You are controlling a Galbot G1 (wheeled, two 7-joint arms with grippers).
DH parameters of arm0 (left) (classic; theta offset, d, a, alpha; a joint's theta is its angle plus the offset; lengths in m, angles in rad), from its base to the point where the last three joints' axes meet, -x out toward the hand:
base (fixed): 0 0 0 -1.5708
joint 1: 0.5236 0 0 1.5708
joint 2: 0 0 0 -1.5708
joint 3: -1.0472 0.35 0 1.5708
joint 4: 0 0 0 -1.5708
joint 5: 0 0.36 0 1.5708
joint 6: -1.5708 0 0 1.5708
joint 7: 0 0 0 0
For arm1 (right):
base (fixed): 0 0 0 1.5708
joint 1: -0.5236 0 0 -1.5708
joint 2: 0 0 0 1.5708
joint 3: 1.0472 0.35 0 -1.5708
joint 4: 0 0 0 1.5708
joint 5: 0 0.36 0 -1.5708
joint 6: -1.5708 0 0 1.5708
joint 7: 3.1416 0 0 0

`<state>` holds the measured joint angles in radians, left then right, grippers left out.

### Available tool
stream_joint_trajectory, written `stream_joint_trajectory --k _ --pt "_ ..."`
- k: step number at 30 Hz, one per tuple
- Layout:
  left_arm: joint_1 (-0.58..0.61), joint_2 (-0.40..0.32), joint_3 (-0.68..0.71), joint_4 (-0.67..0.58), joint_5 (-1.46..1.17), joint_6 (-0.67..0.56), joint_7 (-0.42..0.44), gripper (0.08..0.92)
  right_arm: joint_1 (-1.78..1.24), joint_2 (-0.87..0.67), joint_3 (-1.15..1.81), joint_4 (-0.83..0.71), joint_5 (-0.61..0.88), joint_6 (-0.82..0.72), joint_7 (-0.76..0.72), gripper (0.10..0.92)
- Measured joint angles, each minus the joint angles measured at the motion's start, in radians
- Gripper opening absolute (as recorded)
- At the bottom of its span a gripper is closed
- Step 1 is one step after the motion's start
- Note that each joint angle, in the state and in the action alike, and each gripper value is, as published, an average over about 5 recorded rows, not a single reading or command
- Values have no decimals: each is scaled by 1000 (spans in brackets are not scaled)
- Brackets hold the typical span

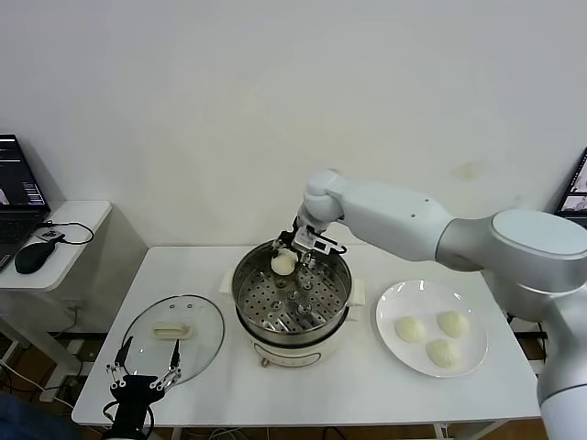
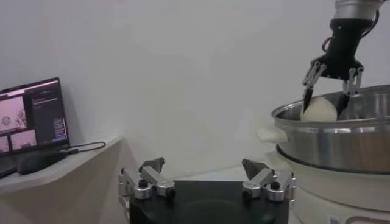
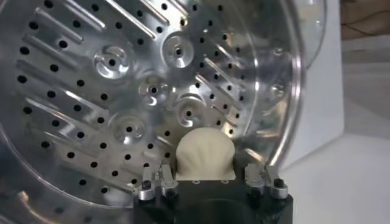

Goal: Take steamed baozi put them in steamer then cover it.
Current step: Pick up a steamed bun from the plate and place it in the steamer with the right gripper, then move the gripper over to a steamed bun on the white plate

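My right gripper is opening around one steamed baozi and lets it go onto the perforated tray, at the far left inside the steamer. The right wrist view shows this baozi between the fingers over the tray. The left wrist view shows it at the steamer's rim. Three more baozi lie on the white plate to the right. The glass cover with its cream handle lies flat left of the steamer. My left gripper is open and empty, low at the front left by the cover.
A side table at the left holds a laptop and a black mouse with its cable. The white wall stands close behind the work table. Another screen shows at the right edge.
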<state>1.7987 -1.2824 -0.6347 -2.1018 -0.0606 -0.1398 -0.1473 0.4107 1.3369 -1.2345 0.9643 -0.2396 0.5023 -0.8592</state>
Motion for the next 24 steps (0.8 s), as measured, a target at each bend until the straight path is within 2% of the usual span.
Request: stream_joint_trajectory --k 4,7,15,24 --pt "2 -3 -3 -3 0 1 -1 823 5 -7 1 7 -3 0 -3 761" --pt "3 -3 -5 -8 0 2 -1 823 26 -24 -5 31 28 -22 -14 810" --pt "-6 0 0 -25 -1 12 1 823 133 -137 -32 176 231 -217 -81 823" --pt "-18 15 10 -42 -3 29 1 823 207 -376 -29 374 431 -500 -136 823"
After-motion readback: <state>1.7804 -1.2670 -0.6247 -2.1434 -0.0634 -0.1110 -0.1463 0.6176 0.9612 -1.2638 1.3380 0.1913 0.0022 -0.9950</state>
